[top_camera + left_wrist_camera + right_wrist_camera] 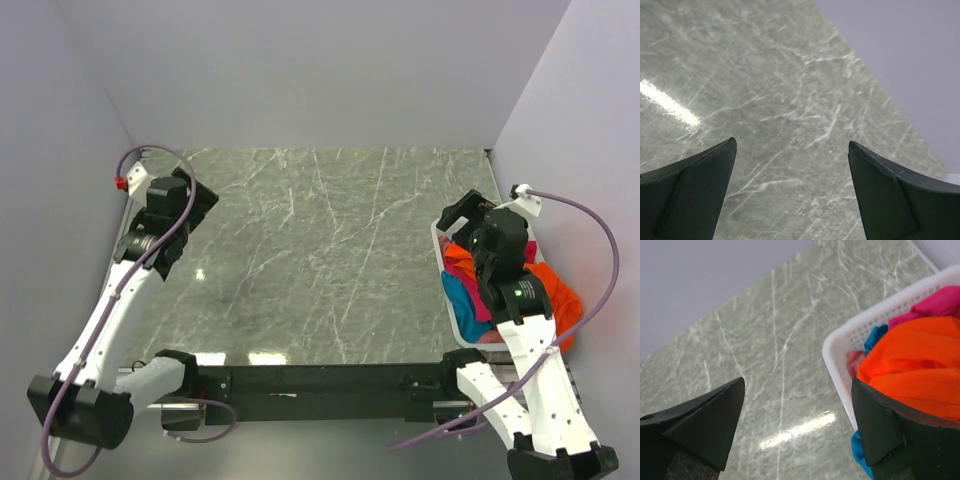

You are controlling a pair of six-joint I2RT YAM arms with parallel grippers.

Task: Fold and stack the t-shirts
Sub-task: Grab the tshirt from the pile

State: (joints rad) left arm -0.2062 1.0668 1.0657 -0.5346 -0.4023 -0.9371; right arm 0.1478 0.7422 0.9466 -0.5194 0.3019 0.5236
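The t-shirts lie heaped in a white basket [452,312] at the table's right edge: a bright orange one [917,357] on top, with magenta-pink [940,302], teal-blue [875,337] and pale pink [855,361] cloth showing beneath it. In the top view the orange t-shirt [555,285] spills over the basket's right side. My right gripper [797,385] hovers open over the basket's left rim, one finger above the marble, the other above the orange cloth, holding nothing. At the far left of the table my left gripper [790,145] is wide open over bare marble.
The grey-green marble tabletop [320,250] stretches between the two arms. Pale walls close in on the left, back and right. A black rail [320,378] runs along the near edge between the arm bases.
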